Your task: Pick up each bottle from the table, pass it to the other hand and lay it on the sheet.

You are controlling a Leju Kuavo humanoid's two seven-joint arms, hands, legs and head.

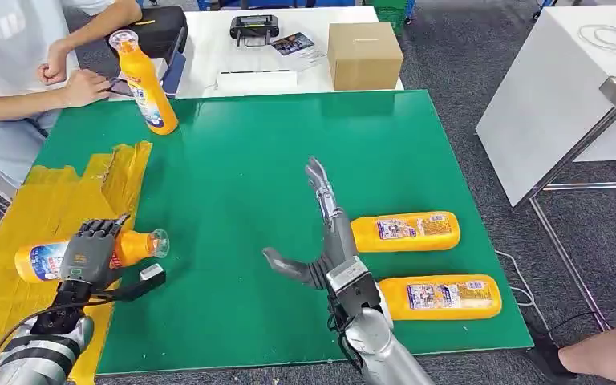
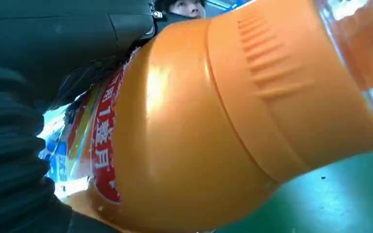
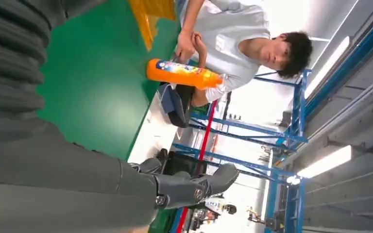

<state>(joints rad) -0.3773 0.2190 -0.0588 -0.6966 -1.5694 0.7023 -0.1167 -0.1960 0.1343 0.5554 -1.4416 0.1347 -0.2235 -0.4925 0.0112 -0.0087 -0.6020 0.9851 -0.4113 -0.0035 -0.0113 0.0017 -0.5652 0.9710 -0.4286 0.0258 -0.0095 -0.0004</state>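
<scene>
Nearest you, the left hand gripped an orange bottle low over the yellow sheet. Your right hand was spread, holding nothing. By my reading, two lying bottles and one upright bottle remained.

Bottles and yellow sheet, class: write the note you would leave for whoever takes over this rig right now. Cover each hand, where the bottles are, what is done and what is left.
Left hand: grips an orange bottle lying over the edge of the yellow sheet, not yet released.
Right hand: open, holds nothing, fingers spread above the green mat.
Two bottles lie flat beside the right hand: near one, far one.
A fourth bottle stands upright at the mat's far left corner, by a seated person.
Done: one bottle at the sheet.
Left: release it, then three more.
</scene>
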